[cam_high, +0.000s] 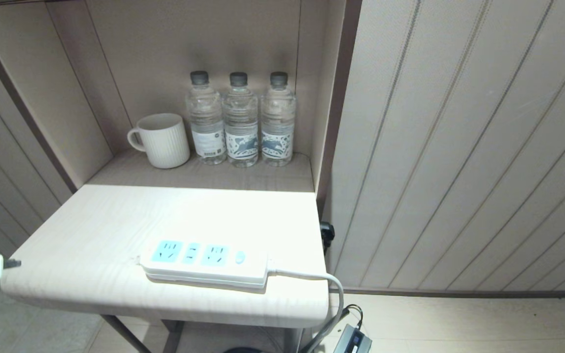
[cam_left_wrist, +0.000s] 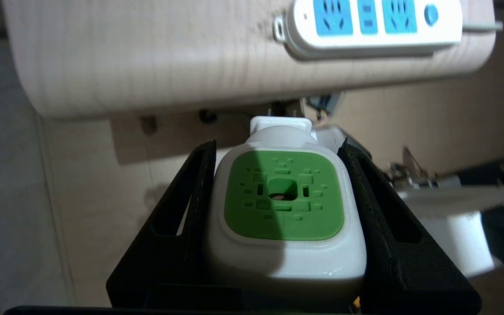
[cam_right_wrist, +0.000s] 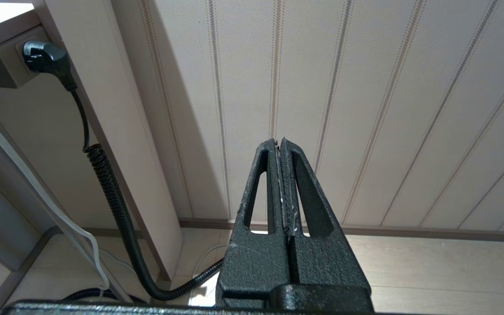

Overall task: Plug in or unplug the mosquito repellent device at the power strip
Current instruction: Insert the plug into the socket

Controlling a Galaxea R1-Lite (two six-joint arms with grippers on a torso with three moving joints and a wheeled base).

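This looks like a hotel-style guest room or a bedroom corner. At upper centre of the head view a recessed niche (cam_high: 115,73) in pale panelled walls (cam_high: 459,147) holds three sealed water bottles (cam_high: 241,120) beside a ribbed white mug (cam_high: 162,140). Below it a small wood-grain table (cam_high: 91,230) carries a power strip (cam_high: 204,262), over a pale tiled floor (cam_high: 459,323).

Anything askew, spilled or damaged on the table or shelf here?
Nothing stands out. The power strip lies flat on the table, sockets empty; the mug and three bottles stand upright. The left gripper holds the repellent device off the table's left edge.
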